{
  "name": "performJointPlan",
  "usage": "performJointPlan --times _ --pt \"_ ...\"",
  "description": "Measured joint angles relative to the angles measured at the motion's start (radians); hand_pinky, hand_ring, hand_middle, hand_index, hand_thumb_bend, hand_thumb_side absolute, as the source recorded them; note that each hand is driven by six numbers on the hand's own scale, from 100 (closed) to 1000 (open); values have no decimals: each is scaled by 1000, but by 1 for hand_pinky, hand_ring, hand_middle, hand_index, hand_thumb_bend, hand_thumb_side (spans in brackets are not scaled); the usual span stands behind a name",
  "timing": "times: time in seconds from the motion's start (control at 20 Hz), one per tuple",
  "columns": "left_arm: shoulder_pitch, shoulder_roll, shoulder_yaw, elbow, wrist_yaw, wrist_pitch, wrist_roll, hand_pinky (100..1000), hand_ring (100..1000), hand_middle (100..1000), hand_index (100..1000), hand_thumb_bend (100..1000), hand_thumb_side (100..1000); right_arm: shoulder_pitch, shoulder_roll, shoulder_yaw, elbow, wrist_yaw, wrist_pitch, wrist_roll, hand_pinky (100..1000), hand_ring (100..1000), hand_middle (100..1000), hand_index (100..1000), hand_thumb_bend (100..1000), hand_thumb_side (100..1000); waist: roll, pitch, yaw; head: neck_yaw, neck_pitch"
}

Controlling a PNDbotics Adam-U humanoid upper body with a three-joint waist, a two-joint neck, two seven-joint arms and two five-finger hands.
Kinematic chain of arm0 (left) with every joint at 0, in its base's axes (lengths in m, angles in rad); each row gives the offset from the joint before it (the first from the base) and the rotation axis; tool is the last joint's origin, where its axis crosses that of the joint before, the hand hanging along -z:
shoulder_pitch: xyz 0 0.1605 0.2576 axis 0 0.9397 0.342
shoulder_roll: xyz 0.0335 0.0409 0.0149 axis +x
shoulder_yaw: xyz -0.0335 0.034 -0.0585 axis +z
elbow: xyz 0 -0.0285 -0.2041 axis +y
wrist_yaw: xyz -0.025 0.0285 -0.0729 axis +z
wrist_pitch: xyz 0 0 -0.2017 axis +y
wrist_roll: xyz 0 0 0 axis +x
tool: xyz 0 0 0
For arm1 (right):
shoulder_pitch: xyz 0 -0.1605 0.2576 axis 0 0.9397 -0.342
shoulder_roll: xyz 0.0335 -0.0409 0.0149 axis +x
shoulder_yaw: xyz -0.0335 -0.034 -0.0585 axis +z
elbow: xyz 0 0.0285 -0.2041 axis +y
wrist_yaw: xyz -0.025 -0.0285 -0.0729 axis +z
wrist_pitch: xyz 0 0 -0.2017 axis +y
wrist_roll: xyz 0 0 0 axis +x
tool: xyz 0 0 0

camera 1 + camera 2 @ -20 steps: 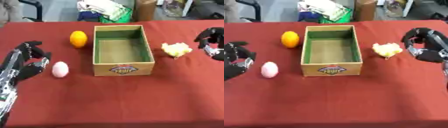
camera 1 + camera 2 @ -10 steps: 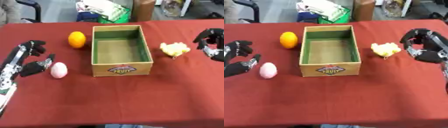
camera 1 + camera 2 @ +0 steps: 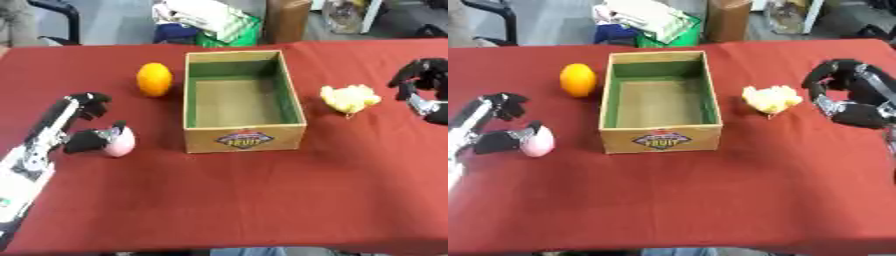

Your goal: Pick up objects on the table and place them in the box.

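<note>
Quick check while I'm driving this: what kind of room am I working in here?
Likely a lab or workshop test area, not a home. A red cloth-covered table is staged with a fruit box, an orange and a pink egg, while bags and clutter sit on the bare floor behind.

Both eyes sit in the head and look down and forward at the red tabletop point(image 3: 262, 200); floor clutter lies past its far edge. I get a mid-range view that takes in nearly the whole surface. The views overlap almost fully. The box point(image 3: 243, 100) sits near centre in each, slightly further left in the right eye.
</note>
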Motion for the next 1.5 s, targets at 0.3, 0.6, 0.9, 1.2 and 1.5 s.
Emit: performJointPlan --times 0.3,0.6,0.9,1.2,1.5 --pt "-46 -22 -30 85 -100 -11 -35 725 681 613 791 327 257 0 4 3 2 4 0 1 503 660 583 628 100 242 0 0 -1 4 0" --pt "-61 -28 -43 122 -187 -33 -68 718 673 619 790 288 238 0 6 4 5 5 -3 5 503 660 582 627 100 241 0 -4 -6 5 0" --pt "-56 -5 -44 117 -296 -47 -120 667 528 532 724 137 230 1 6 4 6 6 -3 6 503 660 582 626 100 242 4 -7 -6 4 0" --pt "-47 11 -41 99 -367 -54 -103 572 333 309 552 100 248 1 6 4 6 8 -2 7 503 660 582 624 100 243 4 -7 -6 3 0" --pt "-46 22 -34 76 -378 -62 -24 539 252 214 483 100 257 1 6 4 6 9 -2 7 503 660 582 624 100 243 4 -7 -5 0 0"
